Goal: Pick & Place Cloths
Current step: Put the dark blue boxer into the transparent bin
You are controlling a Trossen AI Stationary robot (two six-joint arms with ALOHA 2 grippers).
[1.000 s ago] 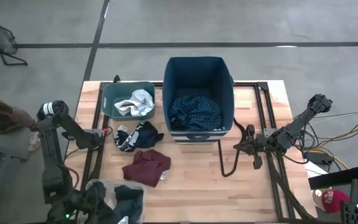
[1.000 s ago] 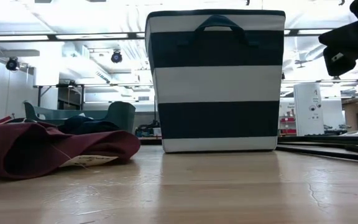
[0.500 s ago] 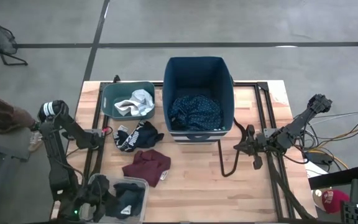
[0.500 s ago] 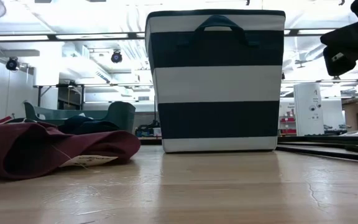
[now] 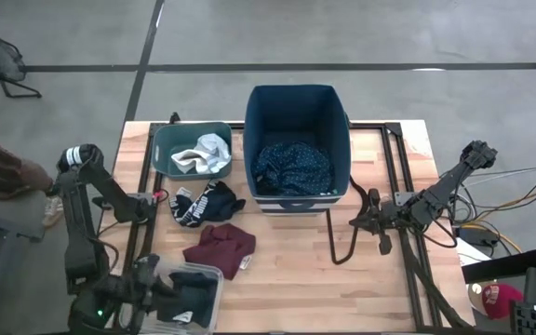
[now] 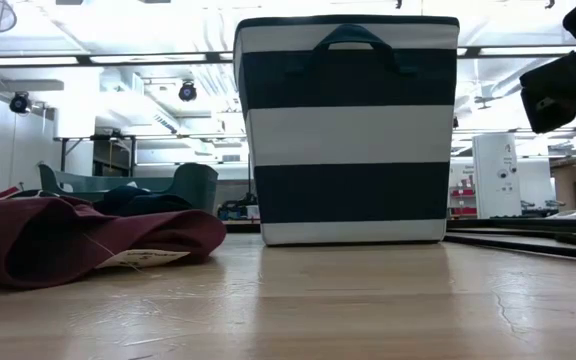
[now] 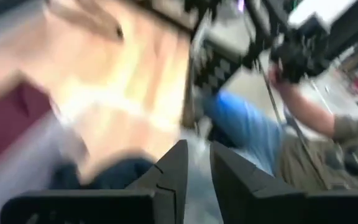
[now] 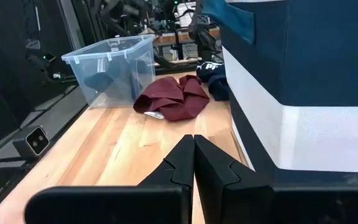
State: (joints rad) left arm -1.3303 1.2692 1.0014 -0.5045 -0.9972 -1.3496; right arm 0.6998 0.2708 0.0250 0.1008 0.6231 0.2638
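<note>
Maroon cloth (image 5: 220, 249) lies on the desk (image 5: 296, 270), just in front of the black cloth with white logo (image 5: 203, 203). Navy patterned cloth (image 5: 291, 167) sits inside the striped bin (image 5: 296, 98); a white cloth (image 5: 198, 154) fills the teal bin (image 5: 161, 149). Left tool (image 5: 161, 288), fingers slightly parted, hangs over the clear bin (image 5: 210, 312). Right tool (image 5: 363, 219), clenched empty, waits beside the striped bin.

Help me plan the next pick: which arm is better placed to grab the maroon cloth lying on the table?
Left, probably. The left gripper hovers by the clear bin, close to the maroon cloth. The right gripper waits beyond the striped navy bin, fingers shut.
</note>
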